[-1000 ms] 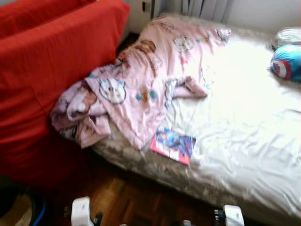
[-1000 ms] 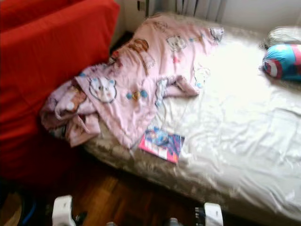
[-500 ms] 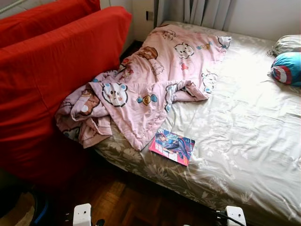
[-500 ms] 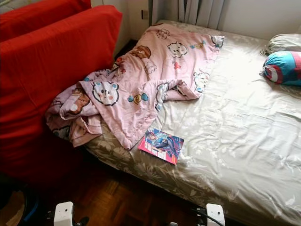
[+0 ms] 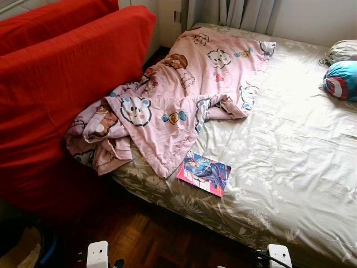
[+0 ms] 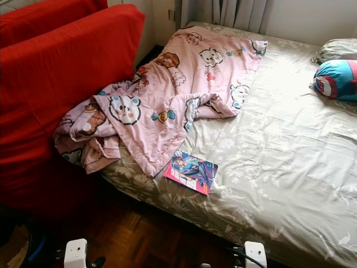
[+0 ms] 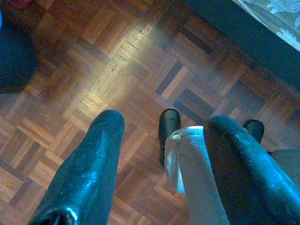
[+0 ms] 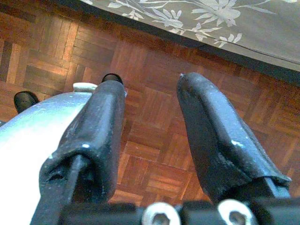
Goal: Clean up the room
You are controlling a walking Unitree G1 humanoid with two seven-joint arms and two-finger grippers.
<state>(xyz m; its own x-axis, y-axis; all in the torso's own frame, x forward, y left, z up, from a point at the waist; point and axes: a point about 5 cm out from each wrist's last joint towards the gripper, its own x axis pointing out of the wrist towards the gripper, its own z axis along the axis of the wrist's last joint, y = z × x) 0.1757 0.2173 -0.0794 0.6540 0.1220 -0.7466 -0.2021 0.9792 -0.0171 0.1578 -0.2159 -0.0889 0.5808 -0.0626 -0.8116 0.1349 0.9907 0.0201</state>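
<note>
A crumpled pink blanket (image 5: 178,95) printed with cartoon bears lies over the left part of the bed (image 5: 290,167). One end of it hangs off the bed's side against the red sofa (image 5: 61,84). A colourful comic book (image 5: 204,173) lies flat on the grey floral sheet near the bed's front edge, just below the blanket's corner. Both arms hang low over the parquet floor. My left gripper (image 7: 166,122) is open with nothing between its fingers. My right gripper (image 8: 152,84) is also open and holds nothing, close to the bed's edge (image 8: 197,18).
A blue pillow with a red and white round mark (image 5: 340,81) and a grey pillow (image 5: 341,51) lie at the bed's far right. Curtains (image 5: 240,11) hang behind the bed. Dark parquet floor (image 5: 150,240) runs between me and the bed. A dark object (image 5: 28,248) sits at the lower left.
The view was blurred a second ago and is now sharp and steady. Blanket, comic book and pillows lie where they were.
</note>
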